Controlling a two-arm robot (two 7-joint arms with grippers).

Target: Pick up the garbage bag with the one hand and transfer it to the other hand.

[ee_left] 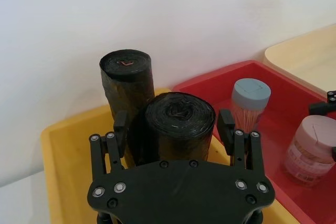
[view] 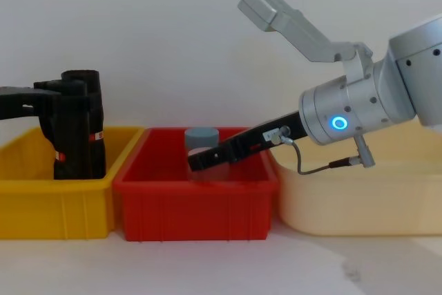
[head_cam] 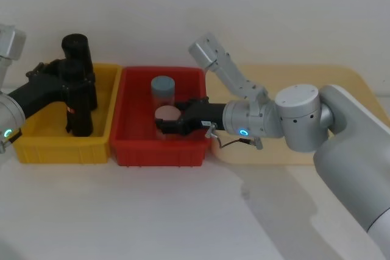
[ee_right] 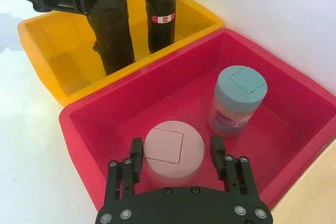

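Note:
The garbage bag [ee_left: 178, 129], a thick glossy black roll, stands upright in the yellow bin [head_cam: 61, 150]. My left gripper [ee_left: 174, 121] is open and straddles its upper part, one finger on each side with small gaps. In the head view the bag [head_cam: 79, 117] rises well above the bin's rim with the left gripper [head_cam: 78, 83] around it. A slimmer, taller black roll [ee_left: 126, 72] stands just behind. My right gripper [ee_right: 176, 150] is open inside the red bin [head_cam: 158, 150], its fingers on either side of a pink-lidded jar [ee_right: 173, 145].
A jar with a blue-grey lid [head_cam: 163, 86] stands at the back of the red bin. A beige tray [head_cam: 292, 77] lies to the right, under the right arm. The yellow and red bins sit side by side, walls touching.

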